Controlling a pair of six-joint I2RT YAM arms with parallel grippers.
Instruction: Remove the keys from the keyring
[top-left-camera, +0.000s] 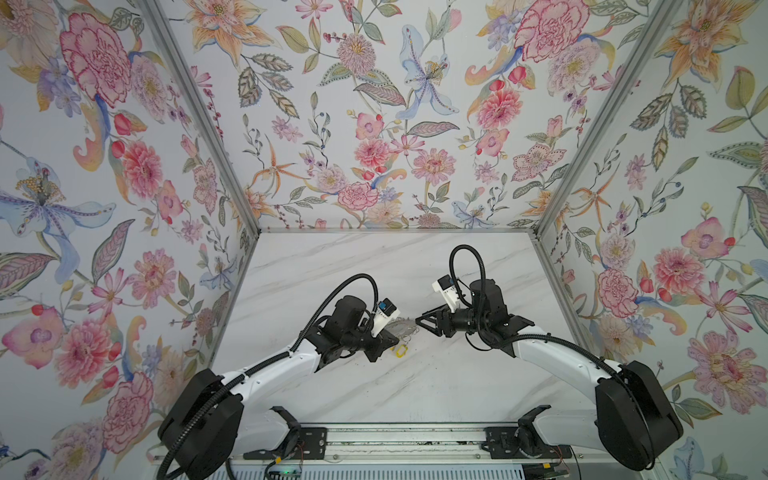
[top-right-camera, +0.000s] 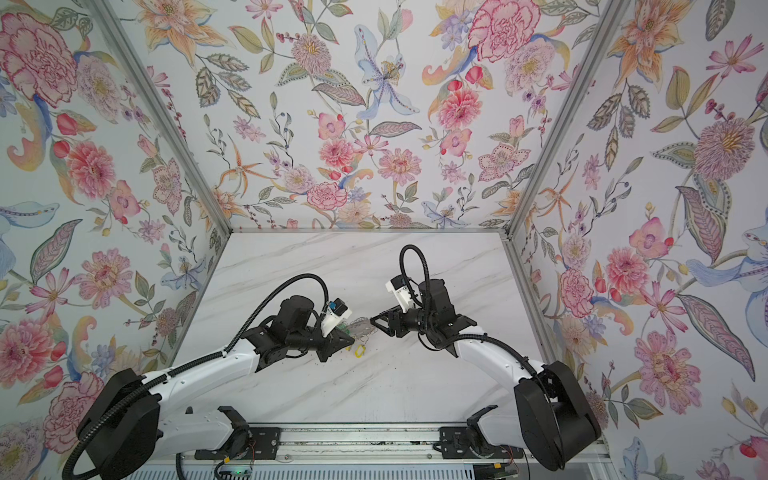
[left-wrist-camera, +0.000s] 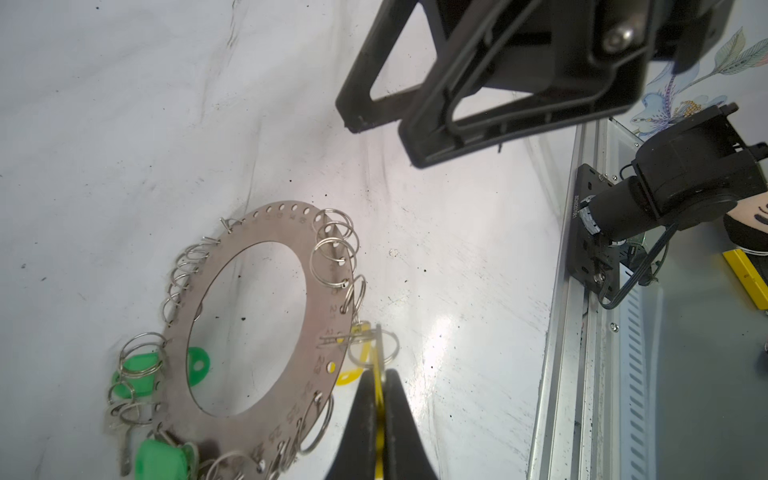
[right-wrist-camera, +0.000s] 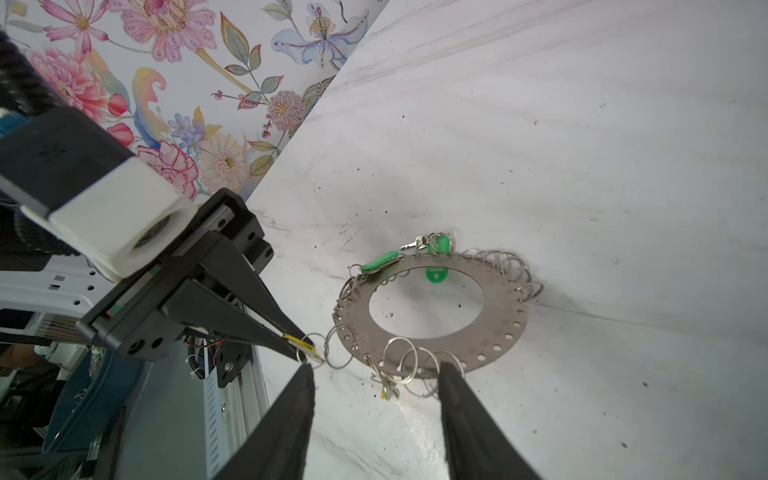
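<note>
Centrally above the marble tabletop (top-left-camera: 415, 386): keyring (left-wrist-camera: 332, 274) hanging from the left gripper, rim fringed with wire loops (left-wrist-camera: 332, 245). Left gripper (right-wrist-camera: 301, 345) clamped on a yellow tag (left-wrist-camera: 379, 390) at the disc's edge, tag's wire loop linked to a loop on the rim. Right gripper (right-wrist-camera: 376, 374) just beside, jaws apart, holding nothing (one fingertip (right-wrist-camera: 451, 372) over the fringe). Green-tagged keys (right-wrist-camera: 430, 245) along the disc's edge away from the right gripper
</note>
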